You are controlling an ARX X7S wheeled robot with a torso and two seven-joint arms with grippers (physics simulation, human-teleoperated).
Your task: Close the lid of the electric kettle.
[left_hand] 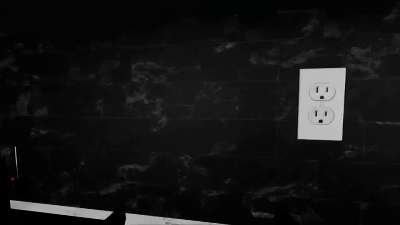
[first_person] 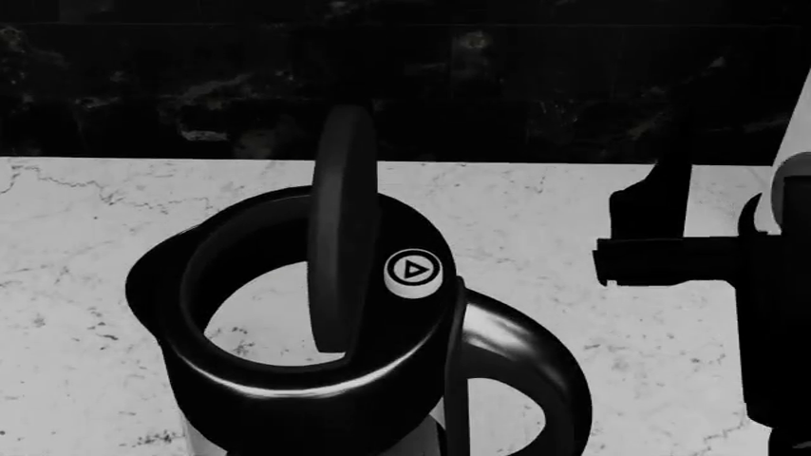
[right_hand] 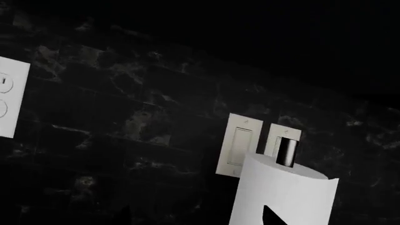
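In the head view the electric kettle [first_person: 298, 380] stands close below me, seen from above, with its black loop handle [first_person: 533, 370] toward the right. The lid [first_person: 345, 228], a matte black disc, stands upright on edge over the open mouth, hinged by the white triangle-marked button [first_person: 412, 271]. My right gripper [first_person: 666, 214] hangs to the right of the kettle, apart from it, pointing at the wall. In the right wrist view [right_hand: 196, 218] only its two dark tips show, wide apart and empty. My left gripper [left_hand: 200, 220] shows one dark tip far off centre and faces the wall, away from the kettle.
White marble counter [first_person: 76, 285] runs under the kettle to a dark marble backsplash [first_person: 507, 85]. A white outlet [left_hand: 321, 104] and two wall switches [right_hand: 239, 145] sit on the wall. A white roll on a black post [right_hand: 284, 197] stands right of the right arm.
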